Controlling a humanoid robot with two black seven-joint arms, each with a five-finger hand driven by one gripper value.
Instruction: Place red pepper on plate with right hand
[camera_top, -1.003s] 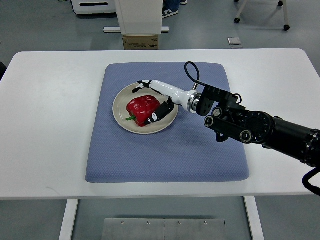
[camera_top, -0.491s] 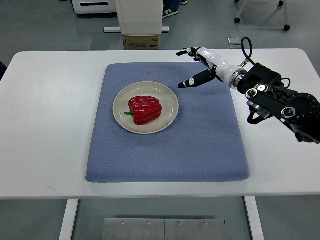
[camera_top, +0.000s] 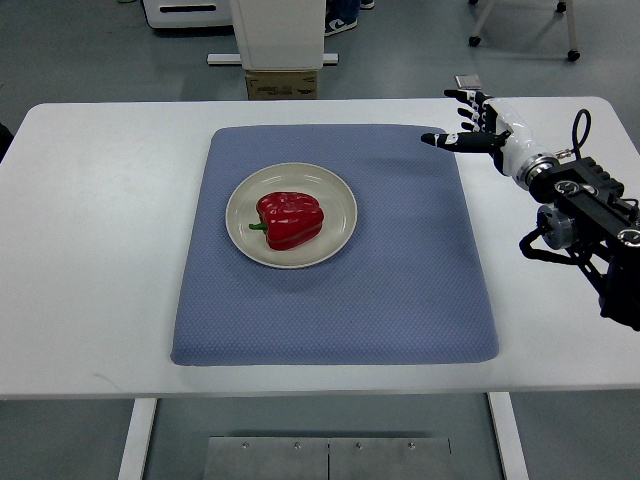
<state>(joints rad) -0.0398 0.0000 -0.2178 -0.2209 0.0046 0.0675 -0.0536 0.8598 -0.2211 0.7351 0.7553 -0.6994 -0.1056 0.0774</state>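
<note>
One glossy red bell pepper (camera_top: 289, 220) lies inside the round cream plate (camera_top: 340, 200) on the blue mat (camera_top: 400, 290), green stem pointing left. Well apart to its right, the right hand (camera_top: 478, 125) hovers, fingers spread and empty.

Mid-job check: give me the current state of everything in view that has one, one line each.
red pepper: lying on the plate, free of any hand, stem toward picture left.
plate: on the blue mat, holding the pepper.
blue mat: flat on the white table.
right hand: open, holding nothing, over the table's far right, beside the mat's corner.
left hand: out of view.
</note>
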